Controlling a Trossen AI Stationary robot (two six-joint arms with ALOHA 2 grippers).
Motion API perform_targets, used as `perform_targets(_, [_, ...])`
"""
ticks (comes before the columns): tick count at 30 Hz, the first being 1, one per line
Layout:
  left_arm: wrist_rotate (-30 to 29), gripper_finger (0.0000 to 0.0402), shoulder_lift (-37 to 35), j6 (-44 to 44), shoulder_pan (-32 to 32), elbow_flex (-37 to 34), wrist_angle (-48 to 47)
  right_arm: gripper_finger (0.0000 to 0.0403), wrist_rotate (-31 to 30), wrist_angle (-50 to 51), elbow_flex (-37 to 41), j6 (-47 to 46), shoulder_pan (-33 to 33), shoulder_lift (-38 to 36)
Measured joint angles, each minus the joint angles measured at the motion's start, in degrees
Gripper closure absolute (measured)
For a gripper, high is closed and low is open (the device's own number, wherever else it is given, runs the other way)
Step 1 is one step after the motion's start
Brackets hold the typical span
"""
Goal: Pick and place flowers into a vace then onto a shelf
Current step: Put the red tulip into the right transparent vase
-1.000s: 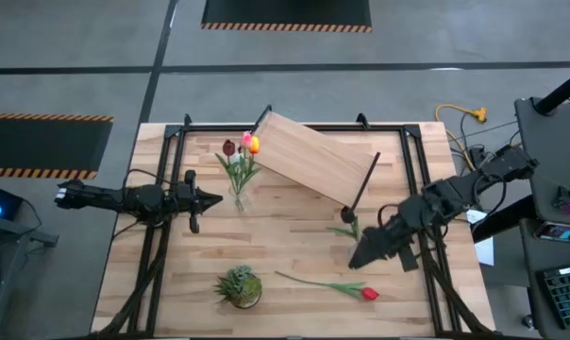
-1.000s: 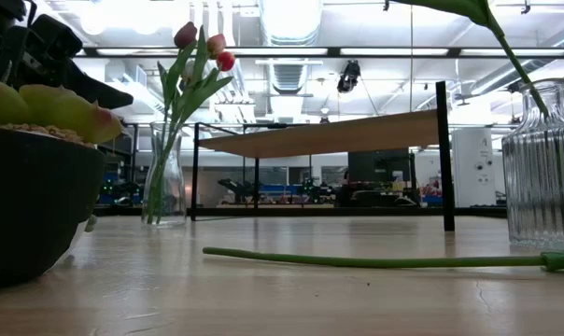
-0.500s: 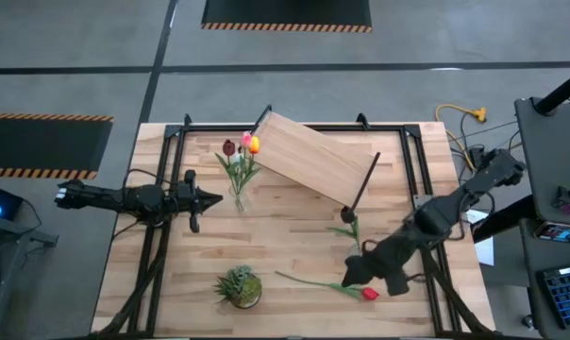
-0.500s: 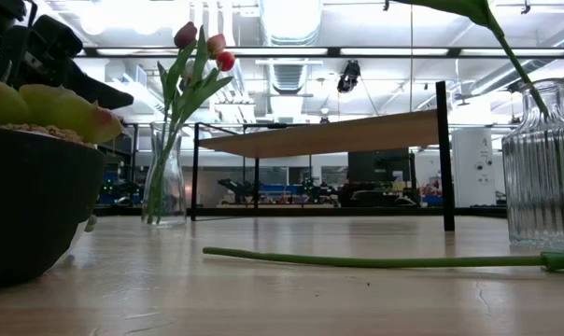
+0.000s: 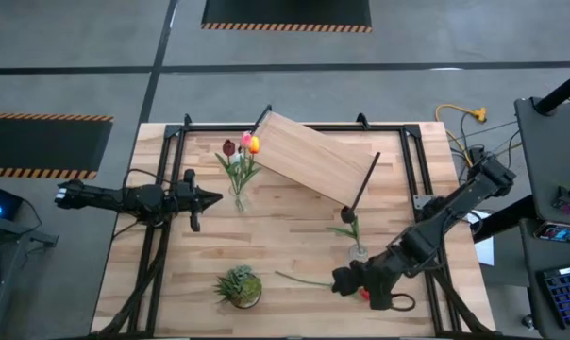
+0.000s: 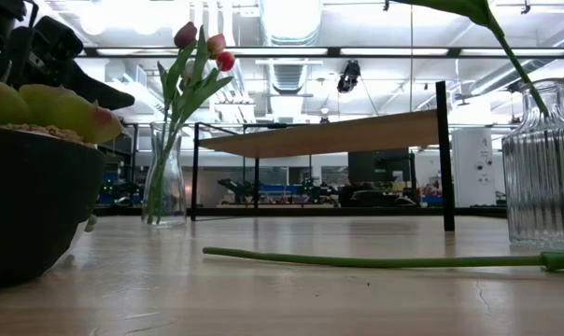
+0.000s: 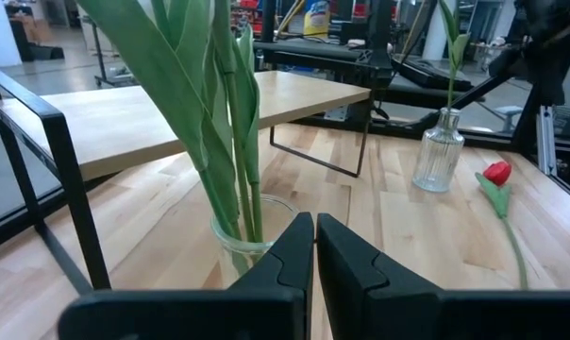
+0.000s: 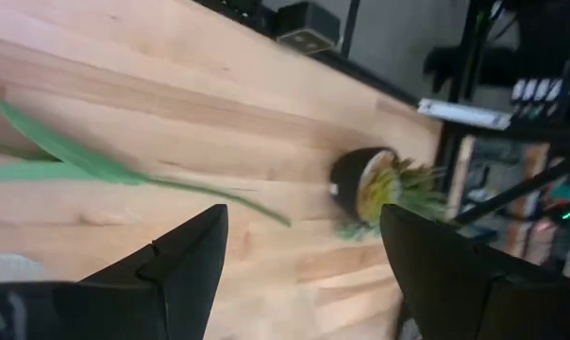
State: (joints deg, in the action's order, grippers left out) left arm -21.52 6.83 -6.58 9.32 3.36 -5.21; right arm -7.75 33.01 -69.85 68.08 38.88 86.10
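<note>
A single red tulip (image 5: 309, 280) is seen lying flat on the tabletop (image 5: 285, 236) near its front edge, between the potted plant (image 5: 240, 286) and the right gripper (image 5: 340, 281). Its long axis is laid roughly left to right across the table, slightly slanted, with the bare stem end pointed toward the potted plant and the red head at the right. In the high view the head is mostly covered by the right gripper, which is held directly over that end; only a speck of red is visible. In the low view the stem (image 6: 375, 261) is seen stretched along the wood, and its head is cut off by the picture's edge. The right gripper's fingers (image 8: 186, 260) are spread wide apart, with the bare stem end shown between them in the right wrist view.

Three more tulips (image 5: 243, 151) are stood upright in a glass vase (image 5: 238, 198) beside the shelf (image 5: 313, 161), which is set at an angle. A second, ribbed vase (image 5: 358, 250) holding one green stem is placed near the right arm; that stem's top is cropped in the low view.

The left gripper (image 5: 212, 198) is held just beside the first vase, its fingers (image 7: 290, 255) pressed together on nothing.
</note>
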Motion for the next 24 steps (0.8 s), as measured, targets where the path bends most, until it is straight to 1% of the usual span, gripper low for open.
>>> perform_targets(3, [0.0, 0.0401, 0.0, 0.0, 0.0, 0.0, 0.0, 0.0133, -0.1, 0.2, 0.0, -2.8, 0.0, 1.4])
perform_targets(6, [0.0, 0.0401, 0.0, 0.0, 0.0, 0.0, 0.0, 0.0133, -0.4, 1.5, 0.0, -3.3, 0.3, 2.7])
perform_targets(10, [-0.4, 0.0401, 0.0, 0.0, 0.0, 0.0, 0.4, 0.0133, -3.5, 3.7, 0.1, -2.2, 0.3, 4.2])
perform_targets(12, [-1.1, 0.0401, 0.0, -0.2, 0.0, -0.1, 0.7, 0.0133, -4.1, 5.6, 0.1, -1.9, 0.2, 5.0])
perform_targets(14, [-1.5, 0.0401, 0.0, -0.2, 0.0, -0.1, 0.8, 0.0133, -4.2, 7.1, 0.3, -1.6, 0.2, 6.0])
perform_targets(19, [-1.6, 0.0401, 0.0, -0.2, 0.0, -0.1, 1.1, 0.0133, -4.2, 7.1, 0.7, -0.2, 0.5, 9.0])
perform_targets(24, [-1.7, 0.0401, 0.0, -0.2, 0.0, -0.1, 1.3, 0.0133, -4.4, 7.2, 1.6, 4.0, 1.1, 11.7])
